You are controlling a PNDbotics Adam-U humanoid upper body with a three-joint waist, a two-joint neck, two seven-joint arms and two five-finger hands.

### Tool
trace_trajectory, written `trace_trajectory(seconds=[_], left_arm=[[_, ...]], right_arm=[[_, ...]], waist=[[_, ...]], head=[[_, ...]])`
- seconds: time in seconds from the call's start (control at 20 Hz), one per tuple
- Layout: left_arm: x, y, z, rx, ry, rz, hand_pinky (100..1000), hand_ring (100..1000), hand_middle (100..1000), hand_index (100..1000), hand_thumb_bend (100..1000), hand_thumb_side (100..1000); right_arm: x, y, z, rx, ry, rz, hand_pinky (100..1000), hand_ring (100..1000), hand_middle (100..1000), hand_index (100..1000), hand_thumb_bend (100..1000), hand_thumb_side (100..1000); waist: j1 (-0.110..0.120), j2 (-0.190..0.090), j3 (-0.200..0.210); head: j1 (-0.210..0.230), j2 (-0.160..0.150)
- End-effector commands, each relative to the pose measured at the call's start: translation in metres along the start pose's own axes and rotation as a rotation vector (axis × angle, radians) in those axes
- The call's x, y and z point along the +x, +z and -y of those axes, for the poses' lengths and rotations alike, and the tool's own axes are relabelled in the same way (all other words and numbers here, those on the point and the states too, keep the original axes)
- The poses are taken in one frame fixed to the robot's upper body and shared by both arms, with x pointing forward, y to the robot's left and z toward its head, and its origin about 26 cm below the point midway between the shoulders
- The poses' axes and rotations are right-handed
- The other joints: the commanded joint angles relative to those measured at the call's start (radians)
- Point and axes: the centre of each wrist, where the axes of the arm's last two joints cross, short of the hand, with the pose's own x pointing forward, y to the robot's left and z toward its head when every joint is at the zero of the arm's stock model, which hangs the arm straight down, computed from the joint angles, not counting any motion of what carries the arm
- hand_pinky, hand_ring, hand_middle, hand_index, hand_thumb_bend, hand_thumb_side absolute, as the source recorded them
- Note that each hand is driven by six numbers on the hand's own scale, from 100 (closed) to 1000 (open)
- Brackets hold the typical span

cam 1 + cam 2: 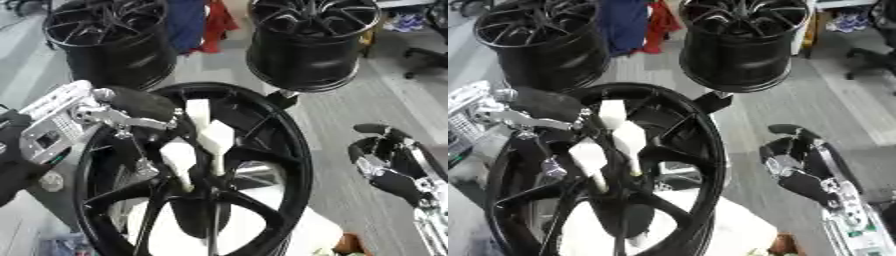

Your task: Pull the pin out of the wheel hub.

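Left eye view: The black wheel hub (262,165) lies face up at centre frame. The left robot hand (162,117) reaches in from the left over the spokes; its black and silver fingers (214,137) point down toward the hub centre, loosely spread. Whether they hold the pin cannot be told; white pin-like blocks can be made out at the hub centre.

Right eye view: The right robot hand (798,167) rests at the lower right, clear of the hub, fingers relaxed and holding nothing. Two further black wheels (741,45) stand behind.
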Motion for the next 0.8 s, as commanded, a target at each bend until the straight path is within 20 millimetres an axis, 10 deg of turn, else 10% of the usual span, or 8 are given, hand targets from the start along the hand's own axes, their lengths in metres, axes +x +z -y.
trace_trajectory(seconds=[0.05,0.4,0.8], left_arm=[[-0.003,0.014,-0.018,-0.131,-0.132,0.098,462,483,488,656,127,134],[0.001,0.053,-0.053,0.010,-0.098,0.047,451,461,455,624,106,131],[-0.007,0.168,-0.068,0.203,-0.027,-0.252,467,467,464,643,124,115]], right_arm=[[0.005,-0.003,0.006,0.002,0.019,0.017,646,641,755,721,265,100],[0.005,-0.002,0.007,-0.004,0.020,0.013,647,640,754,722,265,100],[0.003,0.000,0.008,-0.021,0.019,0.006,647,640,754,722,263,100]], waist=[[-0.004,-0.012,0.002],[-0.005,-0.015,0.005],[-0.008,-0.014,0.024]], head=[[-0.002,-0.004],[-0.006,-0.007],[-0.015,-0.010]])
